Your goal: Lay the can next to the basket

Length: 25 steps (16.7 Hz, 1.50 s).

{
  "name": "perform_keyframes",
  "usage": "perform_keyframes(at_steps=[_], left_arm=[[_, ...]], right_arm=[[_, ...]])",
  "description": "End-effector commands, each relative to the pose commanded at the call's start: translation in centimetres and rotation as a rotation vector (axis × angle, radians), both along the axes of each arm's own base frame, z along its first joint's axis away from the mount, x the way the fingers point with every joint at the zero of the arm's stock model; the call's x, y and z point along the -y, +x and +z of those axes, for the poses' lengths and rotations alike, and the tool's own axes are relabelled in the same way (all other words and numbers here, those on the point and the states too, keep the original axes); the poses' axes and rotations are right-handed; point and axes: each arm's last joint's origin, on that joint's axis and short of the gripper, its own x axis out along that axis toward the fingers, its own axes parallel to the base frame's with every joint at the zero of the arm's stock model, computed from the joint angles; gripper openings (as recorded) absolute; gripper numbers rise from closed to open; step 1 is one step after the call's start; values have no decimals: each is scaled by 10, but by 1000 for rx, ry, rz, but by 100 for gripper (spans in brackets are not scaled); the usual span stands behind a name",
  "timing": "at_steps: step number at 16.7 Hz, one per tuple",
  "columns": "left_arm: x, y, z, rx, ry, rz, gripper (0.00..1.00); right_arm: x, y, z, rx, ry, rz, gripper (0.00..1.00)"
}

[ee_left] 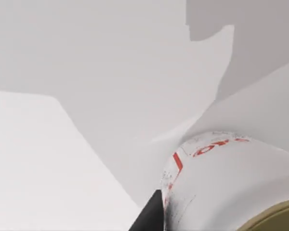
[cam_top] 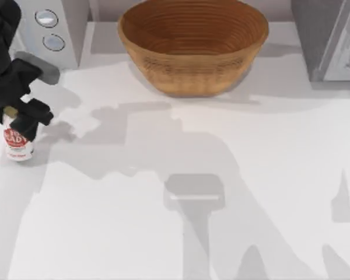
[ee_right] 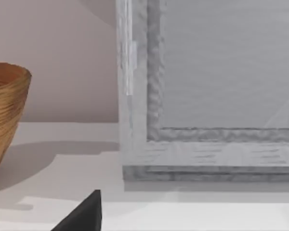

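Left gripper (cam_top: 24, 119) clasps the upright can (cam_top: 17, 142) at the table's left edge.

A white table (cam_top: 233, 175) spans the top view, matte and evenly lit, with soft grey shadows crossing it from the near edge towards the middle. At its far left corner stands a pale grey box (cam_top: 58, 29) with two round dials (cam_top: 46, 18) on its front face. At the far right corner sits a grey framed cabinet (cam_top: 329, 38) with a lighter panel, its ribbed frame (ee_right: 154, 96) seen close in the right wrist view. Behind the table's far edge rises a plain, pinkish-beige wall (ee_right: 67, 57).
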Motion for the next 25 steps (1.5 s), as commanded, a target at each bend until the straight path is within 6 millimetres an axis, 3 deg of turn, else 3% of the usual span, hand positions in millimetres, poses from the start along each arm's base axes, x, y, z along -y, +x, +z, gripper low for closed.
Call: perform_keyframes(at_steps=[6,10,13,17,25], left_arm=[[112,2,3,-13,18,249,0],[182,-15,9,-4,27,424,0],[222,-31,13,7,23,516,0],[246,-43,19,22,10,566,0],[246,-43,14,19,11,567,0]], right_arm=[[0,0,0,0,0,0,100],[0,0,0,0,0,0,100],[0,0,0,0,0,0,100],[0,0,0,0,0,0,100],[0,0,0,0,0,0,100]])
